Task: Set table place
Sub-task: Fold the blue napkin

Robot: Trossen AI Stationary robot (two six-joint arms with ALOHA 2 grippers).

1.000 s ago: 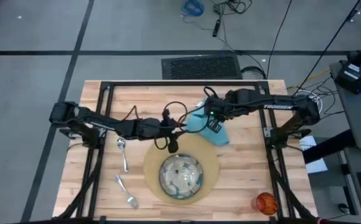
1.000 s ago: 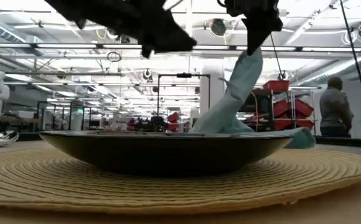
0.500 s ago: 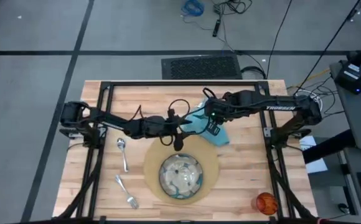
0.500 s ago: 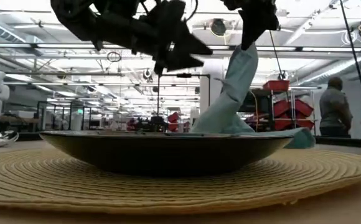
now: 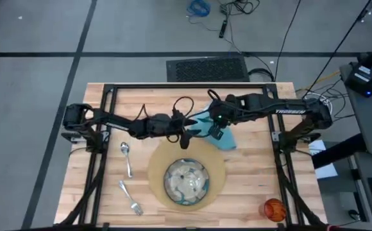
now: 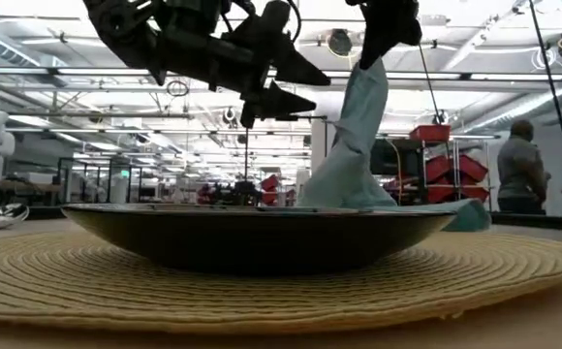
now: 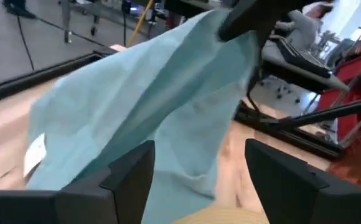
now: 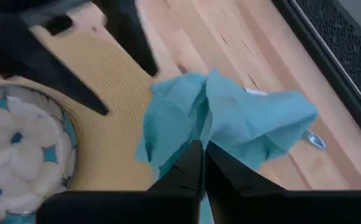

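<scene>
Butcher-block planks fill the black-framed table (image 5: 250, 170), with a grey workshop floor and loose cables around it. Taking the dish (image 5: 186, 181) as the centre of the clock in the high view, it sits on the round placemat (image 5: 219, 168), and the place is only half laid: the spoon (image 5: 126, 156) lies near 10 o'clock, the fork (image 5: 129, 197) near 8 o'clock, both off the mat, and the orange cup (image 5: 274, 208) waits well apart toward 4 o'clock. I cannot find the knife in these views.

At about 1 o'clock the right gripper (image 5: 216, 128) pinches one edge of the teal napkin (image 5: 219, 135), its fingers closed on the cloth. The low view shows why it is held high: the cloth hangs in a tall, taut column from the grip, while its lower end rests on the table behind the dish, so the fabric can drape straight instead of bunching.

The left gripper (image 5: 185, 133) is in the air at 12 o'clock, just beside the napkin, fingers spread wide and holding nothing. Its wrist view looks straight at the hanging cloth between those fingers, which suggests it is lined up to take a second edge so the two arms can spread or fold the napkin together before it is laid beside the dish.
</scene>
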